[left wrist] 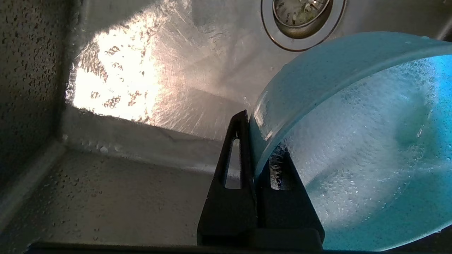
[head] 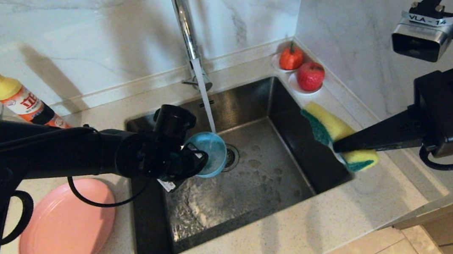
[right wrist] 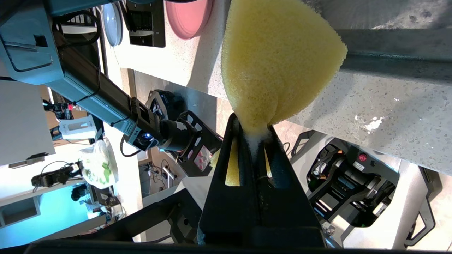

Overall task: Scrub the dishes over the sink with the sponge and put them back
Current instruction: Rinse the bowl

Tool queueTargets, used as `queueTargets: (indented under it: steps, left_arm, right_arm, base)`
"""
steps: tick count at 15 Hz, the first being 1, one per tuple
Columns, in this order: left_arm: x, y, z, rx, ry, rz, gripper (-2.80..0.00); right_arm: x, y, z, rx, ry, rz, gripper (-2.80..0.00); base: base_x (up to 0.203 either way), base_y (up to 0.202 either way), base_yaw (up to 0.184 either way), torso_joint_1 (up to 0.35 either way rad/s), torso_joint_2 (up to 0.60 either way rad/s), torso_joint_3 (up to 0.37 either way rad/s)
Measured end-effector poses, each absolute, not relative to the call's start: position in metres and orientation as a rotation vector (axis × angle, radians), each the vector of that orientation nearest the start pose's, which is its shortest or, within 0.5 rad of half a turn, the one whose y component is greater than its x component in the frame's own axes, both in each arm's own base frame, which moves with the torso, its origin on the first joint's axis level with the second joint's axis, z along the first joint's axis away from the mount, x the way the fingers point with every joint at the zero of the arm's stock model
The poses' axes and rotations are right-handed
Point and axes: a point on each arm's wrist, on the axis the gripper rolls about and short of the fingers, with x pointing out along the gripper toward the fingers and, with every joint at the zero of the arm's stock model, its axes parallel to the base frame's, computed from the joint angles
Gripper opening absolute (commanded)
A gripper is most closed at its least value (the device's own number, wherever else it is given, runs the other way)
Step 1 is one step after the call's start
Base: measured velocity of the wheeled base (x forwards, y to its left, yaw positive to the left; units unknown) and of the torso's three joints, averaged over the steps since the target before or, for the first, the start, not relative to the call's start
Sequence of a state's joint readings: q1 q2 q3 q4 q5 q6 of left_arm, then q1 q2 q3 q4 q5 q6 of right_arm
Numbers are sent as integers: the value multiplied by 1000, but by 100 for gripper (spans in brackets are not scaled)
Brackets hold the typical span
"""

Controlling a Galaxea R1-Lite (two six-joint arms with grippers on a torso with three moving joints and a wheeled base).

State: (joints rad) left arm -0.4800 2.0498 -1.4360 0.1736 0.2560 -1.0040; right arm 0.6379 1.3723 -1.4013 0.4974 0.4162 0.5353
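My left gripper (head: 195,156) is shut on the rim of the teal-blue bowl (head: 212,152), holding it tilted over the sink (head: 257,170) under the running stream from the faucet (head: 186,25). In the left wrist view the bowl (left wrist: 356,141) is wet and foamy, its rim pinched by my left gripper (left wrist: 256,137). My right gripper (head: 335,146) is shut on the yellow and green sponge (head: 331,125), held above the sink's right edge. The sponge (right wrist: 275,63) bulges out beyond my right gripper (right wrist: 252,127). The pink plate (head: 65,230) lies on the counter left of the sink. No chopsticks are in view.
A yellow-capped detergent bottle (head: 20,99) stands at the back left. Two red fruits (head: 300,67) sit on small dishes in the back right corner. The drain (head: 230,156) lies just right of the bowl. A marble wall closes the right side.
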Motion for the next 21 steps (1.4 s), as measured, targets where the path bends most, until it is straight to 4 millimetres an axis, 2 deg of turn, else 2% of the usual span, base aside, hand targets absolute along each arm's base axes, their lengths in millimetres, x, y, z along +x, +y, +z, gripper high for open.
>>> queueTargets:
  steps: [4,8,12,21]
  left_arm:
    - [351,-174,152,-650,762,196,-280]
    - [345,-155,157,-643,723,257,-280]
    - [338,-143,178,-566,591,334,-280]
    - [305,-120,220,-381,297,254,-280]
  right_arm:
    - [156,127,329,422,751,875,-280]
    - [153,125,324,423,764,868,-280]
    - [150,122,322,426,773,863,-280]
    - [145,116,312,426,800,840,-280]
  base:
    - [0,0,0,0,0,0]
    - [0,0,0,0,0,0]
    - [0,0,0,0,0,0]
    - [0,0,0,0,0,0]
